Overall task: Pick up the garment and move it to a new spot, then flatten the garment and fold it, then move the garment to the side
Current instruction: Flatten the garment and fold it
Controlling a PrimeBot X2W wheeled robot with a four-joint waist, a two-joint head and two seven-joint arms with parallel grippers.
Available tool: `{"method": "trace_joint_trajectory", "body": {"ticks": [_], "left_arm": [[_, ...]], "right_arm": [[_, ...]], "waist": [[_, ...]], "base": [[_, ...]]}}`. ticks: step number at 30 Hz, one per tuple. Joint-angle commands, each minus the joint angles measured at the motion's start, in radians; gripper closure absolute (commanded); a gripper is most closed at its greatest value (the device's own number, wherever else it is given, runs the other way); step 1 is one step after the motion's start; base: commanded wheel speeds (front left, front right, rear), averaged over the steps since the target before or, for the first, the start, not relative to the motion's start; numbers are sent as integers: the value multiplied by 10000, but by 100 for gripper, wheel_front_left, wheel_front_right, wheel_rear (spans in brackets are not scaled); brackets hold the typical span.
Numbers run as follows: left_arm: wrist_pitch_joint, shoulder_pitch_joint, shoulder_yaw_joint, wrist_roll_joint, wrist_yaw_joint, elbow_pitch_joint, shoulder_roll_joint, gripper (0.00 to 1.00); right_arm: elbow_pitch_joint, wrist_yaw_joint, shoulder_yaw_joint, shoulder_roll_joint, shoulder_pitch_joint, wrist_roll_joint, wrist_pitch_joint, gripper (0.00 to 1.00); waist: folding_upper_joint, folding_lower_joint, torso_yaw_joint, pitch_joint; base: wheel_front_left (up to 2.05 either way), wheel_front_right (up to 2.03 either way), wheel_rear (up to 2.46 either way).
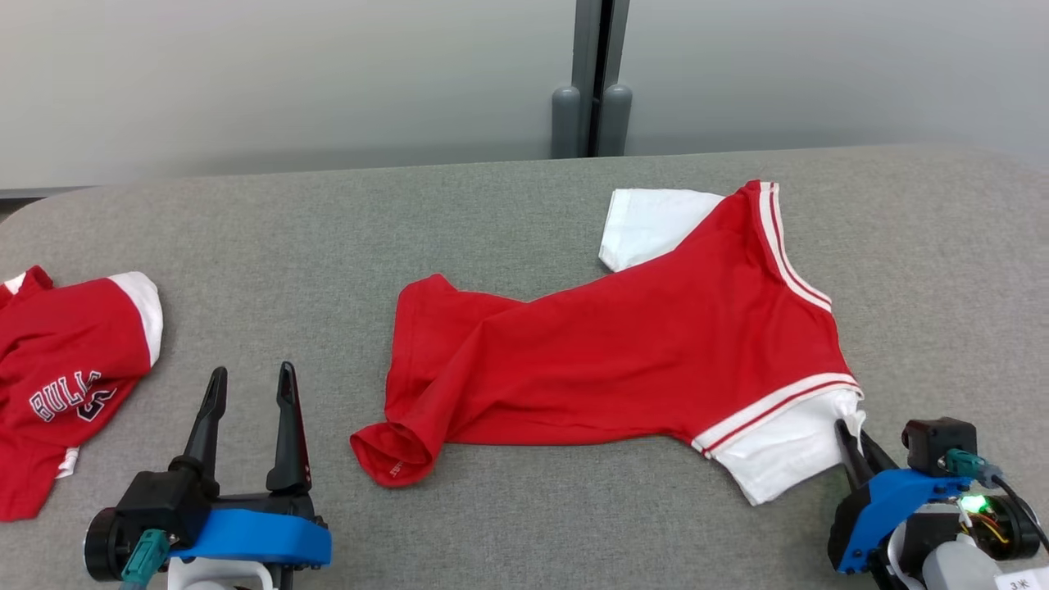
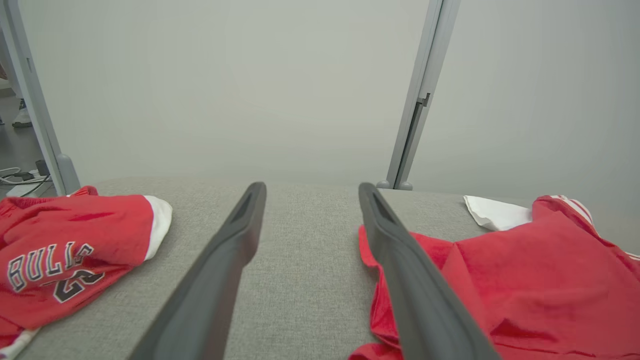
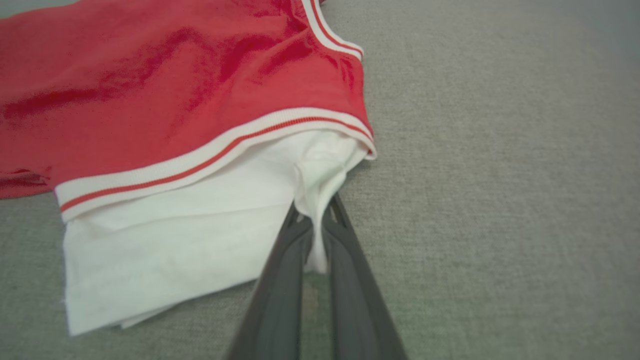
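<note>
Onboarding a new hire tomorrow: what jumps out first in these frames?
A red garment sprawls across the middle of the grey table, its left end crumpled. The right gripper is shut on its white sleeve at the near right. The left gripper stands open at the near left, beside a second red Bulls shirt.

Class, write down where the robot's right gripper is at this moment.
In the head view, the right gripper sits at the lower right of the grey table, its fingers shut on the near white sleeve of the red garment.
</note>
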Motion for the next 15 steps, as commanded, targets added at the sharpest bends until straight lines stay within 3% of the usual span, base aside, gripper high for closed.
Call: {"method": "trace_joint_trajectory", "body": {"ticks": [1, 10, 11, 12, 13, 15], "left_arm": [[-30, 93, 5, 24, -19, -1, 5, 0], [-30, 288, 19, 18, -19, 13, -36, 0], [-29, 311, 31, 10, -19, 22, -36, 0], [-30, 333, 42, 3, -20, 26, -38, 0], [-29, 347, 54, -3, -20, 27, -39, 0], [-30, 362, 44, -1, -20, 47, -40, 0]], "right_arm": [[-285, -2, 11, -106, 381, 170, 79, 100], [-2708, -2, -292, -258, 2404, 822, 1483, 100], [-2952, -2, -365, -274, 2579, 836, 1585, 66], [-3203, -2, -463, -266, 2711, 836, 1609, 10], [-3415, -2, -527, -248, 2830, 814, 1656, 0], [-3829, -1, -608, -217, 2962, 800, 1653, 0]], "waist": [[0, 1, -110, -102], [0, 1, -250, -386], [0, 1, -258, -412], [0, 1, -267, -432], [0, 1, -274, -452], [0, 1, -268, -493]], "base": [[0, 0, 0], [0, 0, 0], [0, 0, 0], [0, 0, 0], [0, 0, 0], [0, 0, 0]]}}
